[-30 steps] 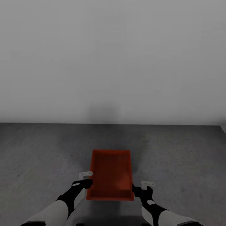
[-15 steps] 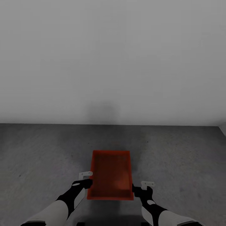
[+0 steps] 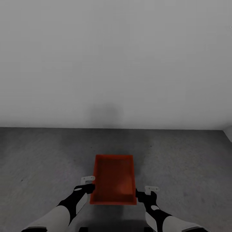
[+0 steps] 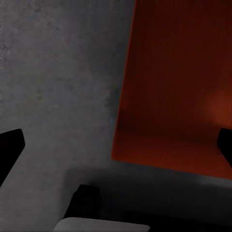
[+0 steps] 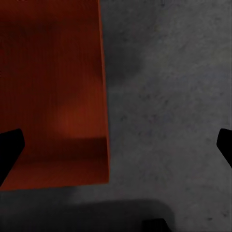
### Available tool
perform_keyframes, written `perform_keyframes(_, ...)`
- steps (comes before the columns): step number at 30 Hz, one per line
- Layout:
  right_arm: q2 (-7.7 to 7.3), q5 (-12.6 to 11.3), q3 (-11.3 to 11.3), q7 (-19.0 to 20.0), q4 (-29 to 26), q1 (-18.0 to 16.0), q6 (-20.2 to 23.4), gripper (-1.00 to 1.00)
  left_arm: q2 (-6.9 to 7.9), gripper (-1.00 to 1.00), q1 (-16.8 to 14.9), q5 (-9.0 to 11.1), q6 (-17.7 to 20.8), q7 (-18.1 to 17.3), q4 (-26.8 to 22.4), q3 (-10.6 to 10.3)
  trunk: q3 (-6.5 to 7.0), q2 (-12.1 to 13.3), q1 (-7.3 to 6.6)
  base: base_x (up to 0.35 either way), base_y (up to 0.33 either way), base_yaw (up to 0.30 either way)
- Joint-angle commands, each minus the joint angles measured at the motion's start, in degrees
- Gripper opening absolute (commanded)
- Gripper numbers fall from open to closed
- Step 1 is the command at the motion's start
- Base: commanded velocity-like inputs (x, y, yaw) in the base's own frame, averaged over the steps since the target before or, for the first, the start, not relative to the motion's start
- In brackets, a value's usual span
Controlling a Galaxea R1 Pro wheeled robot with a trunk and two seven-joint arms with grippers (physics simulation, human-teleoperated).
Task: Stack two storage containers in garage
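the storage container [image 3: 112, 178], an orange-red open box, sits between the two arms, low in the centre of the head view, over the dark grey concrete floor [image 3: 187, 161] of the garage. its long axis runs from near to far. a pale grey wall [image 3: 116, 64] stands beyond the floor, with a faint shadow at its base.

the left gripper [image 3: 90, 187] is at the container's left wall, near the near-left corner. in the left wrist view its fingers [image 4: 9, 147] stand wide apart, one over the floor, the other over the container [image 4: 179, 92] interior, so the wall lies between them.

the right gripper [image 3: 139, 194] is at the near-right corner. its fingers [image 5: 9, 147] are likewise spread across the right wall of the container [image 5: 53, 92].

whether the container rests on the floor or is lifted just clear cannot be told; contact with either wall is equally unclear.
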Motion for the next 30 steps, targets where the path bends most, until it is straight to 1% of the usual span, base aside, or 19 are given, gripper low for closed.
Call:
perform_keyframes(1,0.02,-0.55,0.5,-0.14,0.06,-0.03,-0.18,1.0,-0.03,1.0,0.03,0.43,0.28,0.12,-0.12,0.15,0.15,0.39,-0.22,0.0,0.0,0.0)
perform_keyframes(30,0.02,-0.55,0.5,-0.14,0.06,-0.03,-0.18,1.0,-0.02,1.0,0.01,0.43,0.28,0.15,-0.1,0.12,5.36,12.02,-6.59,0.0,0.0,0.0)
